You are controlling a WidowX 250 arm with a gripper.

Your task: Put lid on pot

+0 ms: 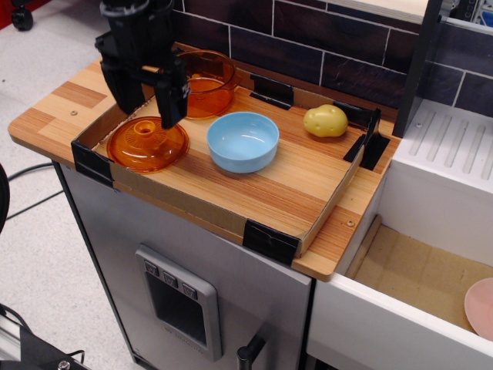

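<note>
The orange lid (146, 146) with its small centre knob lies flat at the front left of the cardboard tray (185, 202). The deep orange pot (206, 81) stands behind it at the tray's back left, partly hidden by the arm. My black gripper (146, 109) hangs open just above the lid's back half, its two fingers (171, 100) spread to either side of the knob. It holds nothing.
A light blue bowl (243, 141) stands right of the lid in the tray's middle. A yellow potato (325, 121) lies at the back right. A dark brick wall runs behind. A white sink unit (447, 146) is to the right.
</note>
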